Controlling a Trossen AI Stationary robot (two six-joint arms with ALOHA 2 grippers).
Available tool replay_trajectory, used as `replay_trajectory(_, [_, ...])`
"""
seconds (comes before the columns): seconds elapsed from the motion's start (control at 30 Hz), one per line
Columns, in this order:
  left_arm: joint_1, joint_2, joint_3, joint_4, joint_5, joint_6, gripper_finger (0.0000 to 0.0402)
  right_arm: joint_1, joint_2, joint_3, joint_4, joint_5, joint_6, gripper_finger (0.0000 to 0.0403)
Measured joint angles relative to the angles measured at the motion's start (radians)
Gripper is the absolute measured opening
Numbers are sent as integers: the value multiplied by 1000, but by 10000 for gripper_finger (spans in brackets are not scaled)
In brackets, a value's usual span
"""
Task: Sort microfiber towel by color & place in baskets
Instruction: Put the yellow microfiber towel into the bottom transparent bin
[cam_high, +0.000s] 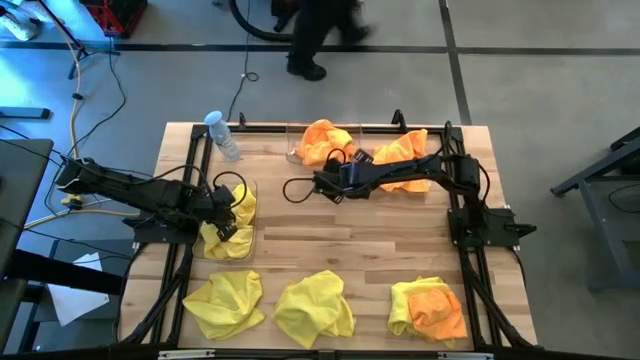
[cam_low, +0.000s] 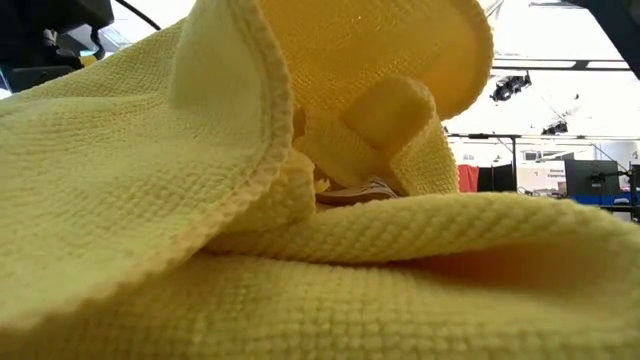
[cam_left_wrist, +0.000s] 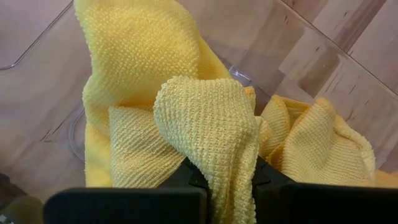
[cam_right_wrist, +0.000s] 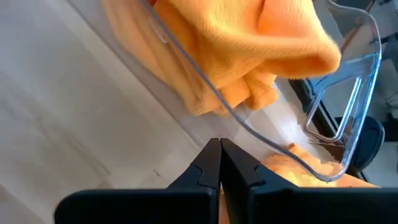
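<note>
We are gripping a yellow towel (cam_left_wrist: 211, 124) in our left hand (cam_high: 226, 214) over the left basket (cam_high: 250, 190) at nine o'clock, where yellow cloth is already lying. Our right hand (cam_right_wrist: 220, 163), fingers closed and empty, is hovering beside the orange-filled basket (cam_right_wrist: 348, 118) at twelve o'clock. We judge sorting about half done: two yellow towels (cam_high: 315, 308) and a yellow-orange heap (cam_high: 432, 308) are waiting at six o'clock on the wooden worktop (cam_high: 350, 235), a water bottle (cam_high: 223, 135) at eleven. A person (cam_high: 320, 35) is walking across the grey floor beyond.
</note>
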Motion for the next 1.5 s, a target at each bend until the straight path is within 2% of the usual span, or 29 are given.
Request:
replay_trajectory(0.2, [0,0,0,2,6,31,14,24,-16,-1,-54,-11,15,0])
replay_trajectory(0.3, [0,0,0,18,53,11,27,56,-55,-1,-83,-84,27,0])
replay_trajectory(0.47, [0,-1,0,59,117,7,81,107,-121,-1,-98,-166,16,0])
replay_trajectory(0.63, [0,-1,1,74,114,26,144,140,-155,-1,-111,-167,17,0])
replay_trajectory(0.77, [2,-1,43,60,119,63,175,162,-156,-1,-126,-167,40,0])
replay_trajectory(1.1, [21,-1,255,-80,68,93,168,240,-156,-4,-135,-136,89,0])
replay_trajectory(1.2, [21,0,274,-129,74,80,166,257,-164,-65,-101,-142,89,0])
replay_trajectory(1.27, [21,6,269,-150,84,58,166,258,-181,-141,-34,-190,94,0])
replay_trajectory(1.4, [21,50,265,-191,116,43,166,247,-252,-368,206,-312,110,0])
replay_trajectory(1.5, [21,98,265,-195,117,66,166,235,-353,-532,415,-349,125,0])
